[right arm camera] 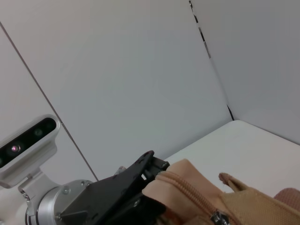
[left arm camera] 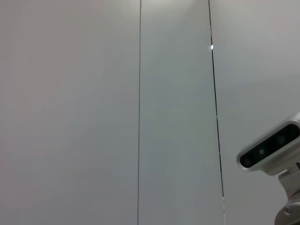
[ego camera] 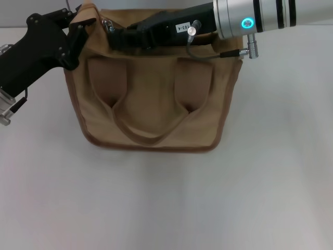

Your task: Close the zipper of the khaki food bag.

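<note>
Here the left gripper (ego camera: 78, 32) pinches the upper-left corner of the khaki food bag (ego camera: 151, 99) on the white table (ego camera: 166, 198). The right gripper (ego camera: 115, 35) lies across the bag's top at the zipper (right arm camera: 190, 192), hiding most of it; its jaws' state cannot be told.

Head cam overhead; wrists wall-facing

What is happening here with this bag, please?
The robot is working on the zipper of the khaki food bag, which stands on a white table. The left gripper pinches the bag's top left corner. The right gripper reaches across the top near that corner, where the silver pull sits.
</note>
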`<control>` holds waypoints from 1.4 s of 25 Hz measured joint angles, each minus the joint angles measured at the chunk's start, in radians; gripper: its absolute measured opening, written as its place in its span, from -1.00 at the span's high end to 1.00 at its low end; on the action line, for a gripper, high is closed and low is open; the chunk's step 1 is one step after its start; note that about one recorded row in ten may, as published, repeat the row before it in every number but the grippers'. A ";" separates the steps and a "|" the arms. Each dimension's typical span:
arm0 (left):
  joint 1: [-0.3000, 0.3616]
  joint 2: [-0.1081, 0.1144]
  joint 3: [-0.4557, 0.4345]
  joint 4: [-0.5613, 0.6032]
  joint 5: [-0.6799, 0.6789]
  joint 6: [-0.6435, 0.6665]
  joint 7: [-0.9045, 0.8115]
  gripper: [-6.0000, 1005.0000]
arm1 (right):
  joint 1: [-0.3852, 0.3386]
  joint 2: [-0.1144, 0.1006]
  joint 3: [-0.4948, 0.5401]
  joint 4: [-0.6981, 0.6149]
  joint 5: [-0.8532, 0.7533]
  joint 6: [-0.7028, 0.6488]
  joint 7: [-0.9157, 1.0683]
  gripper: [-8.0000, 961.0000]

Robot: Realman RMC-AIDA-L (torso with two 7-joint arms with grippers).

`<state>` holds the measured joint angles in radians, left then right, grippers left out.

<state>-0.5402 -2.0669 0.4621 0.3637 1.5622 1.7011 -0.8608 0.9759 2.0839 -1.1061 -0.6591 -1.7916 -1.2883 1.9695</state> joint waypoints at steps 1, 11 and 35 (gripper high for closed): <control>0.000 0.000 0.001 0.000 0.000 0.000 0.000 0.83 | 0.000 0.000 0.000 0.000 0.000 0.000 -0.001 0.78; 0.000 -0.001 0.000 0.000 0.000 0.000 -0.001 0.82 | 0.007 0.001 -0.002 -0.001 0.000 0.010 -0.004 0.96; 0.020 0.005 -0.016 0.009 -0.042 -0.011 -0.032 0.80 | -0.381 -0.004 0.146 -0.468 -0.243 -0.052 0.226 0.98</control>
<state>-0.5198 -2.0621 0.4459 0.3732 1.5201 1.6903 -0.8933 0.5950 2.0800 -0.9606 -1.1275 -2.0349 -1.3402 2.1953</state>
